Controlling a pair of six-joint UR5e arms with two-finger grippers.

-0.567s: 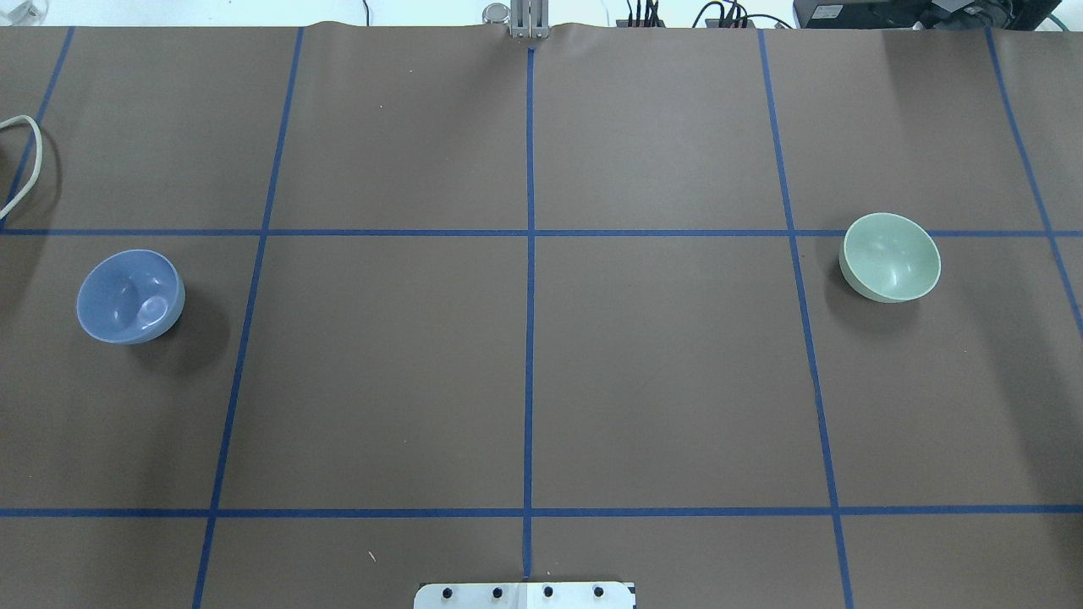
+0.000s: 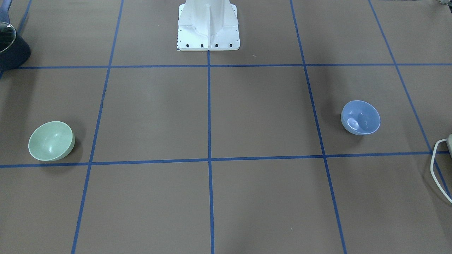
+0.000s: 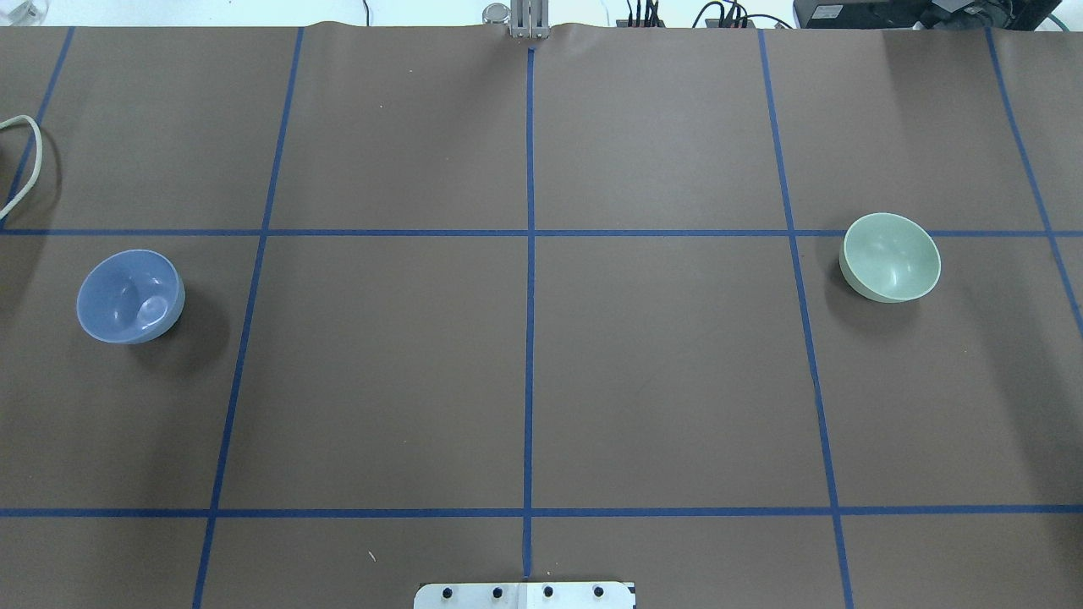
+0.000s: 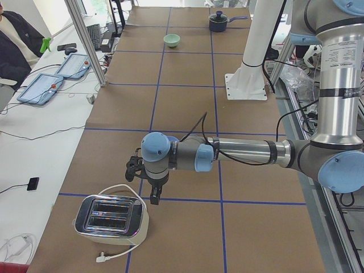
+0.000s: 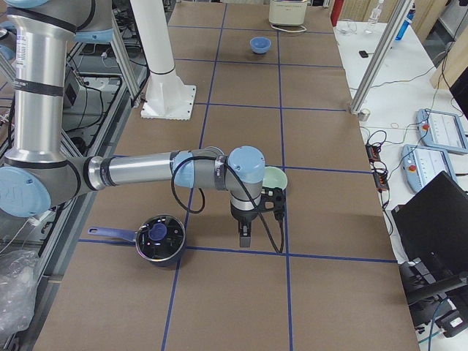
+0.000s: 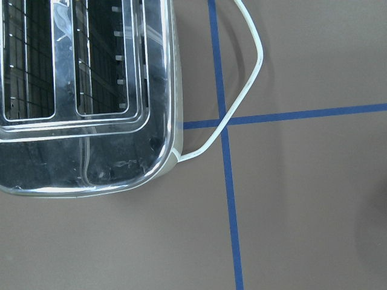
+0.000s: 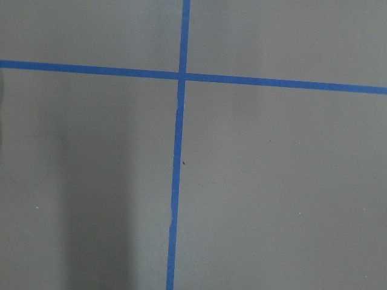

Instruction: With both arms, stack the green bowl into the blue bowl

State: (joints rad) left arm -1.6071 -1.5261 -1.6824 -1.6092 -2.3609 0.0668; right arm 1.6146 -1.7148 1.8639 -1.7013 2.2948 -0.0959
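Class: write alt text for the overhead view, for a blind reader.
A blue bowl at the left and a green bowl at the right stand far apart, empty, on a brown table gridded with blue tape.

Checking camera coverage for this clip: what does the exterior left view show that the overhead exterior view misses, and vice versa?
Only exterior left: the left arm, its hand hanging near a toaster, and a dark pot at the far end. Only overhead: the whole blue bowl, whose rim just shows behind the arm in the side view. Both: the green bowl and the blue-taped table.
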